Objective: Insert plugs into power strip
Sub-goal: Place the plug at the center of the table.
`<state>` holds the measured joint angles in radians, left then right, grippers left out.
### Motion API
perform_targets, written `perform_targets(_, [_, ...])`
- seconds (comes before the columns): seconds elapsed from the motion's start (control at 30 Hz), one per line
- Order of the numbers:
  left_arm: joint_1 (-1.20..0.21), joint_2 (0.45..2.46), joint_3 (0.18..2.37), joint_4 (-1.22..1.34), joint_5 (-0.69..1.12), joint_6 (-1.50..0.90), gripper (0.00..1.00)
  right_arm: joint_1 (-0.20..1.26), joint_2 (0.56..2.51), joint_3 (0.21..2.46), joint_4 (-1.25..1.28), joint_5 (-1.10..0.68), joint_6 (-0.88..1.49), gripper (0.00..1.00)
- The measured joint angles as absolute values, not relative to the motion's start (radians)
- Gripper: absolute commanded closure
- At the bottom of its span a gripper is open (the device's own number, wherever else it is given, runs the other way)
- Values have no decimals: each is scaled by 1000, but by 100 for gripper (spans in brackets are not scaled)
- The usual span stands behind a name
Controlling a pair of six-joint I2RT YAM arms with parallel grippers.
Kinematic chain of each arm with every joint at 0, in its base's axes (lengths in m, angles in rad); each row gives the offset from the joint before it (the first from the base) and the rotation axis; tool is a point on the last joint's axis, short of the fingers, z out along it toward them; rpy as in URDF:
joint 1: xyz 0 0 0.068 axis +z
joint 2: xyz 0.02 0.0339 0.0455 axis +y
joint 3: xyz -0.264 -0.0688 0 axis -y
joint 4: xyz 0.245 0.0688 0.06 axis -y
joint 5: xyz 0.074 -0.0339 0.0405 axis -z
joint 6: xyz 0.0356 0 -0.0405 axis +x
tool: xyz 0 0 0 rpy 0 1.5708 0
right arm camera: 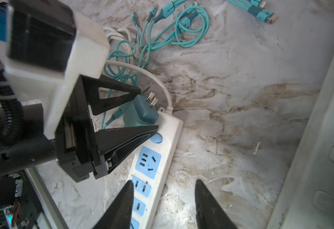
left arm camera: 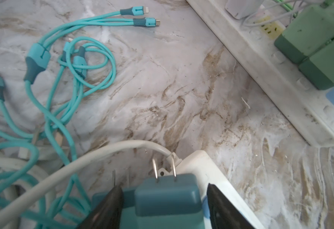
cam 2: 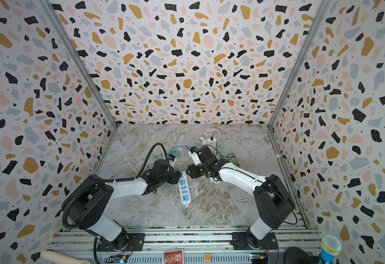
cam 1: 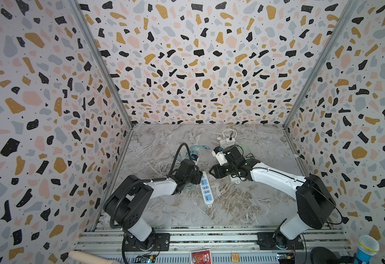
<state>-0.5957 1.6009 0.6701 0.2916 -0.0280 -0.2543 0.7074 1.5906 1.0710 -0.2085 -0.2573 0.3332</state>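
Observation:
A white power strip with blue sockets lies mid-table. At its cord end, beside the round blue switch, lie two teal plugs, one against the other, bare prongs pointing away from my left gripper. That left gripper straddles one of them, open, with a gap showing at one finger. My right gripper hovers open and empty, one finger over the strip's sockets. Mint green plugs stand in a second white strip.
Loose teal charging cables and the strip's white cord lie tangled beside the left gripper. A white plug with a coiled cable sits at the far end of the second strip. Patterned walls enclose the marble table.

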Motion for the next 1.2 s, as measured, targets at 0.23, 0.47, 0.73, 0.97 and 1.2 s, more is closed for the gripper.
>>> perform_targets(0.23, [-596,1564,670,235,-86,-251,15,705,1592,1071,-208,-258,333,49])
perform_targets(0.47, [-583,1492,670,187,-150,-256,22,697,1596,1071,-207,-265,332,49])
perform_targets(0.73, [-557,1472,674,165,-136,-267,28,685,1596,1071,-202,-270,331,49])
perform_targets(0.97, [-554,1386,670,129,-140,-276,28,685,1600,1071,-196,-280,329,49])
perform_targets(1.2, [-552,1392,670,126,-125,-282,46,682,1600,1071,-189,-285,326,49])
